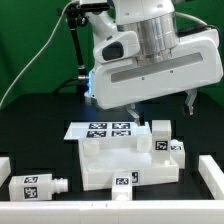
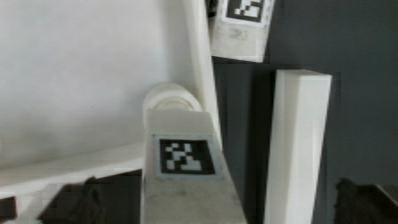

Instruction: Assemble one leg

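Observation:
My gripper (image 1: 160, 112) hangs open over the front right of the large flat white square piece (image 1: 120, 160); the arm's body hides none of it. In the wrist view the gripper (image 2: 217, 205) shows two dark fingertips (image 2: 80, 200) wide apart with nothing held. Below them are a tagged leg standing in the square piece's raised corner socket (image 2: 178, 100) and a white rail (image 2: 299, 140) close beside it. A second leg (image 2: 240, 25) with a tag lies farther off. In the exterior view one leg (image 1: 160, 133) stands at the piece's front right corner.
The marker board (image 1: 100, 128) lies behind the square piece. More legs lie at the exterior view's front left (image 1: 38, 185), by the piece's front edge (image 1: 125, 182) and at its right (image 1: 178, 148). White rails (image 1: 212, 175) stand at both sides.

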Robot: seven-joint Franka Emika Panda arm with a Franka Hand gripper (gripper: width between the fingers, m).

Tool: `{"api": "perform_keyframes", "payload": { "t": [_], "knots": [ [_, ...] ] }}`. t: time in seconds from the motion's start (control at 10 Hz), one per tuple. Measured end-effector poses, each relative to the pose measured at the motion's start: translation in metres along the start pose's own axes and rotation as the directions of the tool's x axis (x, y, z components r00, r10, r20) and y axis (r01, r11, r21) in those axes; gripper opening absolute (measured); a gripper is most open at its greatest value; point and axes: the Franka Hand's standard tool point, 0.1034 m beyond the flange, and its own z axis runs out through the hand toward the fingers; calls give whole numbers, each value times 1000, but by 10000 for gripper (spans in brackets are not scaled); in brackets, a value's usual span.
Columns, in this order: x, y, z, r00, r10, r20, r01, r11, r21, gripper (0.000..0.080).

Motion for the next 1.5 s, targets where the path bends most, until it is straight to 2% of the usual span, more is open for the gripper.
{"api": "perform_keyframes", "payload": {
  "t": [0.3,0.4,0.5,0.6,1.2,1.3,1.4,1.5],
  "knots": [
    [0,1,1,1000,7,1,-7,1000,-1,649],
    [9,8,2,995,98,-3,-98,995,-26,649],
    [16,16,2,997,81,-10,-81,995,-51,649],
    [16,16,1,998,68,-10,-69,996,-60,649],
    [15,15,3,996,85,-5,-85,994,-62,649],
    [15,8,5,990,141,3,-140,986,-95,649],
    [16,3,7,990,143,2,-142,984,-111,649],
    [16,7,7,991,133,3,-132,985,-113,649]
  ]
}}
